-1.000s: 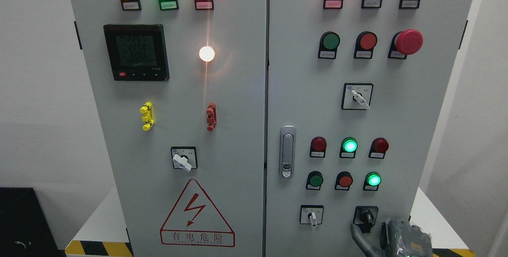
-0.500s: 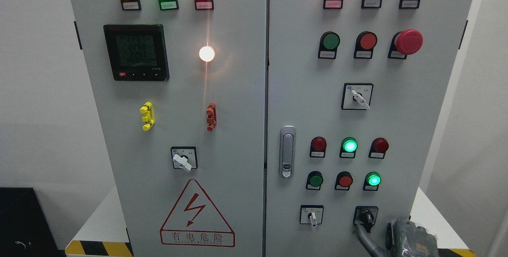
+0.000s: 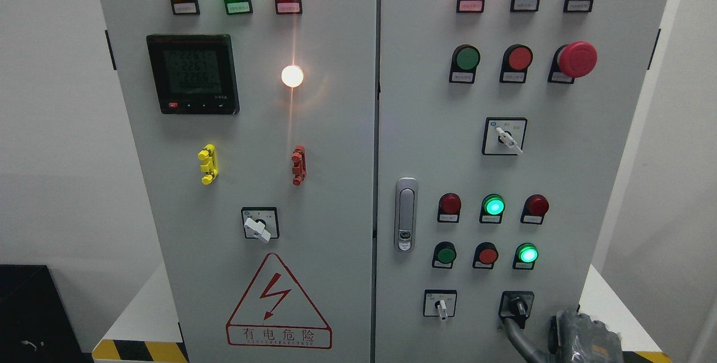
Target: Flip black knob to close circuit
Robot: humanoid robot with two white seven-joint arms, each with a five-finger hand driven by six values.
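The black knob [image 3: 517, 306] sits on a black plate at the bottom right of the grey cabinet's right door [image 3: 560, 172], its handle pointing roughly straight down. My right hand [image 3: 531, 330] comes up from the bottom edge just below and right of the knob. It is open and holds nothing. One grey finger [image 3: 514, 332] reaches up to the lower left edge of the knob's plate. The hand's grey body [image 3: 588, 343] is partly cut off by the frame. My left arm is out of view.
A white selector switch [image 3: 441, 305] is left of the knob, and green lamps [image 3: 526, 253] glow above it. A door latch [image 3: 405, 214] stands by the centre seam. The cabinet rests on a white base with a yellow-black striped edge [image 3: 140, 350].
My right hand has sunk lower and drifted right, so less of it shows. The finger now ends just under the knob's plate. The knob's position looks unchanged.
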